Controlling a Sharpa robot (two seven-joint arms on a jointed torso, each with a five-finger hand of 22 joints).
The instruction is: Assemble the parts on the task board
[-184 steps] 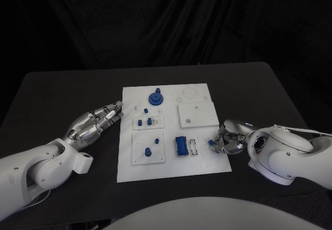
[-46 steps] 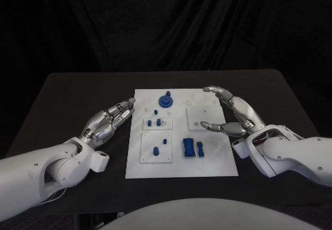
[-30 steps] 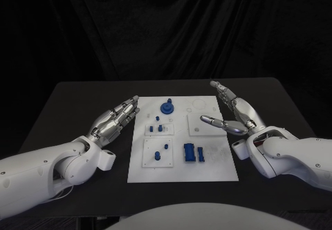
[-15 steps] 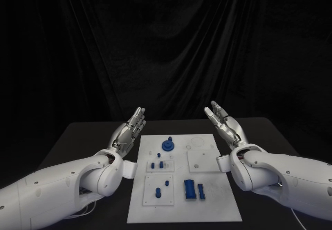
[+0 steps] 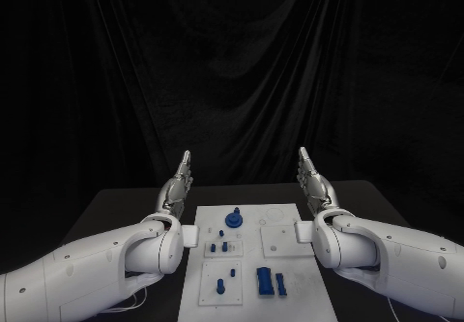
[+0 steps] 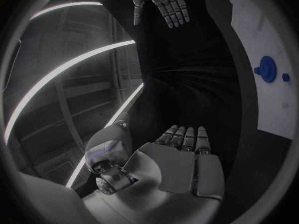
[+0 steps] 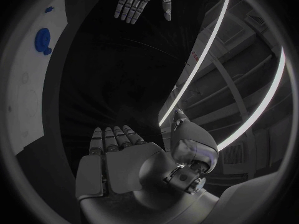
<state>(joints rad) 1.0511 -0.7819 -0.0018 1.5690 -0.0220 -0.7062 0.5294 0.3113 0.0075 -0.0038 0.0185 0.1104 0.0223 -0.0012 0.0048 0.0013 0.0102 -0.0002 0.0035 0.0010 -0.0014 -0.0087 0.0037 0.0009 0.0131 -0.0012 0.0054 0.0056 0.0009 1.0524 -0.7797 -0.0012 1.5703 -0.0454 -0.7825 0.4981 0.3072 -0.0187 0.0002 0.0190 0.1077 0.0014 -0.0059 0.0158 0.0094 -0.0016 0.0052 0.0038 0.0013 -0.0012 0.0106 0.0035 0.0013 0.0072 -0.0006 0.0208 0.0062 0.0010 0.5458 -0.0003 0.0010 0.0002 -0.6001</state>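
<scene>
The white task board (image 5: 302, 295) lies on the black table between my arms. On it stand a round blue part (image 5: 233, 219) at the far end, small blue pegs (image 5: 224, 247) on a small plate, two more pegs (image 5: 221, 287) on a larger plate, and two blue blocks (image 5: 265, 282) side by side. My left hand (image 5: 178, 182) and right hand (image 5: 311, 181) are raised high above the board's far corners, fingers straight and pointing up, palms facing each other, holding nothing. The left wrist view shows my left hand (image 6: 182, 154), the right hand (image 6: 161, 2) and the round part (image 6: 268, 68).
A bare white square plate (image 5: 284, 240) sits on the board's right half. The black table (image 5: 116, 201) extends on both sides of the board. A black curtain hangs behind. In the right wrist view my right hand (image 7: 118, 154) faces the left hand (image 7: 140, 0).
Both hands have lifted off the board's sides and risen upright, turning edge-on to the head camera. The camera has tilted up; the small blue block my right hand held now sits in its slot beside the large one; the other parts on the board have not moved.
</scene>
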